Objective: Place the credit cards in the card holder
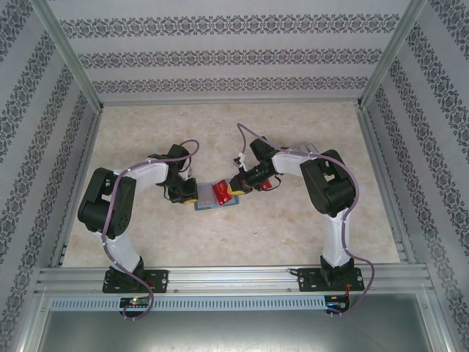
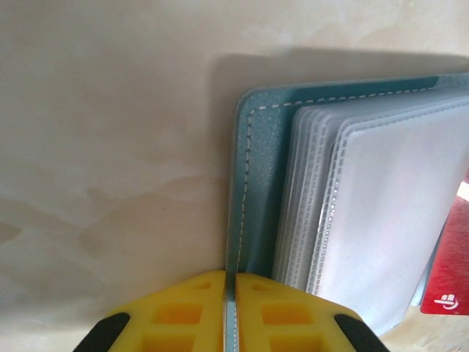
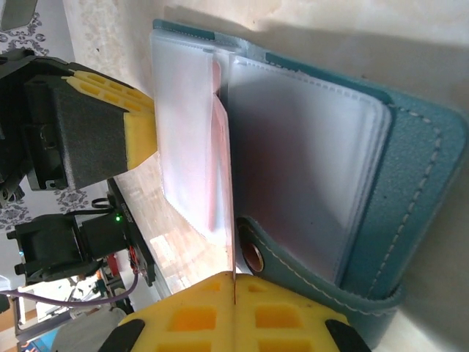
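Observation:
The teal-blue card holder [image 1: 212, 203] lies open on the table between the two arms, its clear sleeves [image 2: 396, 213] fanned up. My left gripper [image 2: 229, 282] is shut on the edge of its teal cover [image 2: 260, 147]. My right gripper [image 3: 233, 287] is shut on a thin red credit card [image 3: 230, 220], seen edge-on there, with its far end among the sleeves [image 3: 308, 161]. The snap tab [image 3: 253, 253] sits just right of that card. From above, the red card [image 1: 222, 192] lies over the holder, the left gripper [image 1: 189, 194] on one side and the right gripper [image 1: 239, 186] on the other.
A pale marbled tabletop [image 1: 234, 132] stretches behind the arms. Aluminium rails [image 1: 234, 275] frame the near edge and both sides, with patterned walls beyond. A grey object [image 1: 309, 148] sits partly hidden behind the right arm. Something red [image 1: 268, 183] shows under the right wrist.

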You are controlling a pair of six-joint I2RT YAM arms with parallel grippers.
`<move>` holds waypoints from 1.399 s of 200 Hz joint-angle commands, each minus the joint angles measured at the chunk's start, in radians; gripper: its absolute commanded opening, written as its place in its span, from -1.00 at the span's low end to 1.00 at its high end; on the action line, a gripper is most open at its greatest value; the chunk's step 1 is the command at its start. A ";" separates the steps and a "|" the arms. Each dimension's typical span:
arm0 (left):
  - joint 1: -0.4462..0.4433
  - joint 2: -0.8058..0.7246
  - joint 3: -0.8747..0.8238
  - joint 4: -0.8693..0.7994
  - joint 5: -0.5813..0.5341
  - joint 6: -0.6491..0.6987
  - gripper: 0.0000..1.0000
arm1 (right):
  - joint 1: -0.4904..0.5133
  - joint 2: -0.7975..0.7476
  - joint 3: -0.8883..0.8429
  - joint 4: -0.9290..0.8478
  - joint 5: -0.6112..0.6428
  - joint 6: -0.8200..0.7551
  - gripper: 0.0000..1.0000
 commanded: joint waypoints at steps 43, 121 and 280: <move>-0.025 0.092 -0.042 0.067 -0.014 0.036 -0.79 | 0.011 0.028 0.015 0.023 -0.018 -0.018 -1.00; -0.025 0.092 -0.052 0.072 -0.017 0.040 -0.80 | 0.022 0.048 0.014 0.070 -0.007 0.021 -1.00; -0.026 0.096 -0.060 0.073 -0.024 0.044 -0.88 | 0.061 0.040 -0.044 0.257 0.058 0.181 -1.00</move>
